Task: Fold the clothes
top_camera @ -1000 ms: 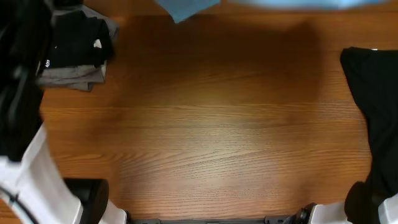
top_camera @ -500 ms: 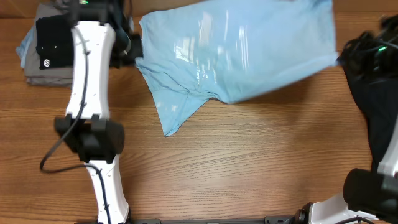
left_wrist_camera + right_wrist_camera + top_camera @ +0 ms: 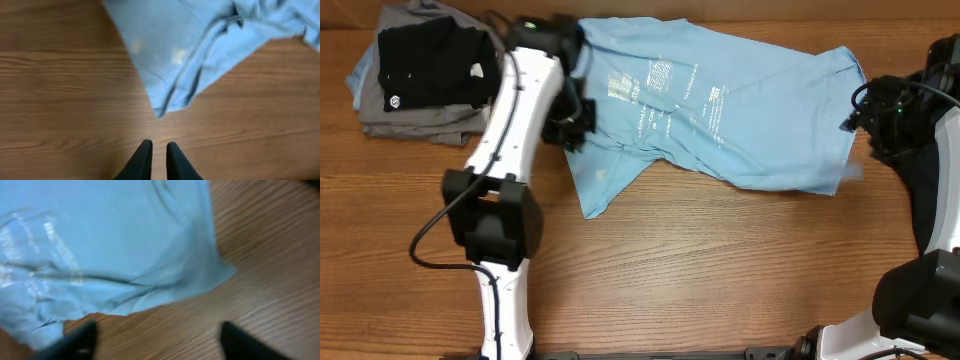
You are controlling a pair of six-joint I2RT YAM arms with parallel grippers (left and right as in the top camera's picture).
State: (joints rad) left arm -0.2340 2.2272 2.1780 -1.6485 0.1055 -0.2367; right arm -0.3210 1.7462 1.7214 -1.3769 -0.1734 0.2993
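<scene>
A: How are the grippers placed?

B: The left gripper (image 3: 159, 159) is seen with its fingers almost pressed together, nothing pinched between them, just short of a hanging corner of the light blue T-shirt (image 3: 740, 120). The right gripper (image 3: 157, 332) is spread wide and empty, near the shirt's other end.

A: And the shirt itself?

B: It is laid across the far side of the table (image 3: 700, 270), rumpled, lettering up, with a sleeve (image 3: 600, 185) trailing toward the near edge.

A: What could go wrong?

B: If it is folded as it lies, the wrinkles would likely be locked in. The left arm is stretched over the shirt's edge, so cloth could be dragged when that arm is moved. The black shirt (image 3: 425, 60) on the grey garments (image 3: 420, 122) sits just beside one end and dark cloth (image 3: 928, 205) near the other; either could be snagged by a careless grasp.
</scene>
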